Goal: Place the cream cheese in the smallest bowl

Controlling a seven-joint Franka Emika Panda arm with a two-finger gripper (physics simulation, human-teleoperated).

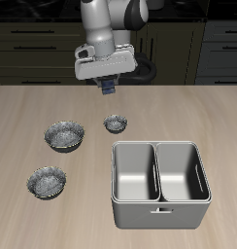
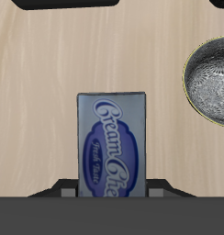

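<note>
My gripper (image 1: 108, 86) hangs above the table's back part and is shut on the cream cheese (image 1: 109, 88), a dark blue box. In the wrist view the cream cheese (image 2: 111, 145) lies flat between the jaws of the gripper (image 2: 111, 186), its lighter label facing the camera. The smallest bowl (image 1: 115, 123), shiny and speckled, sits on the table a little nearer the front edge than the gripper, well below it. A speckled silvery bowl (image 2: 211, 78) shows partly at the wrist view's edge; I cannot tell which bowl it is.
Two wider silvery bowls (image 1: 65, 135) (image 1: 47, 181) sit beside and in front of the smallest one. A large grey double-compartment bin (image 1: 159, 182) stands near the table's front edge. Dark cabinets run behind the table.
</note>
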